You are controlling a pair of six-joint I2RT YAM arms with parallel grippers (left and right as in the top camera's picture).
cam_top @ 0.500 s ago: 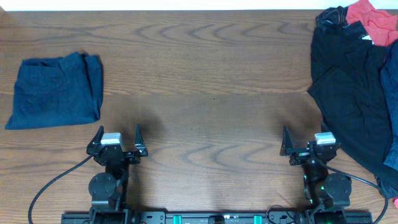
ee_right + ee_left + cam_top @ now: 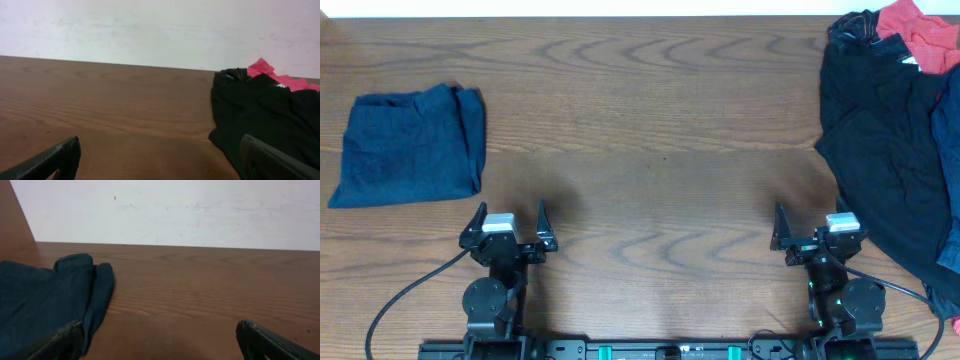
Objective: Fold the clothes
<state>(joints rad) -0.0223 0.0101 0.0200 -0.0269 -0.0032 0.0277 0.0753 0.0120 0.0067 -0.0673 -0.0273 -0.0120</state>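
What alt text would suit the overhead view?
A folded navy garment lies left on the table; a pile of black, red and blue clothes sits at its right edge. The left hand and right hand are open near the front, holding nothing.

Even soft lighting, faint shadows, sharp overhead, softer wrist views

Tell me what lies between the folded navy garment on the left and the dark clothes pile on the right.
Only bare table lies between the folded navy garment and the dark clothes pile; the overhead view shows the whole stretch.
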